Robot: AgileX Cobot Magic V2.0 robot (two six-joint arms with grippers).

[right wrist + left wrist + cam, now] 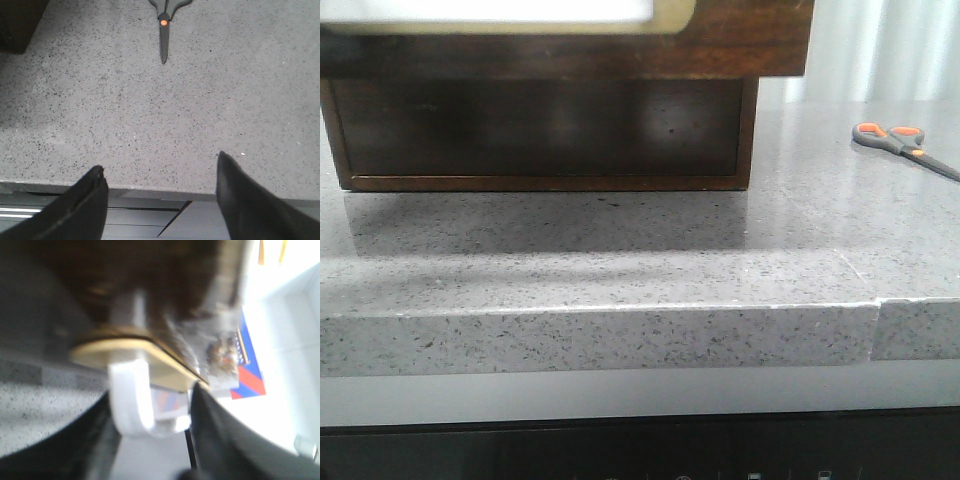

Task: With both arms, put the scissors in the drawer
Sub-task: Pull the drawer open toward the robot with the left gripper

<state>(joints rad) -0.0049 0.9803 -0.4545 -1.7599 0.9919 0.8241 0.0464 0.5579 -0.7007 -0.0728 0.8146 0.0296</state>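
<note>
The scissors (905, 140), with dark grey handles and orange-lined loops, lie flat on the counter at the far right. In the right wrist view only their blades, pivot and lower handles show (163, 30), far ahead of my right gripper (160, 161). That gripper is open and empty over the counter's front edge. The drawer front (740, 40), dark brown wood with a white, tan-rimmed panel (490, 8), sits at the top of the front view. In the blurred left wrist view my left gripper (150, 405) is closed on the drawer's white hook-shaped handle (131, 390). Neither arm shows in the front view.
A dark wooden cabinet body (540, 130) stands on the grey speckled counter (620, 250) under the drawer front; its corner shows in the right wrist view (17, 22). The counter's front edge has a seam (876, 320) at the right.
</note>
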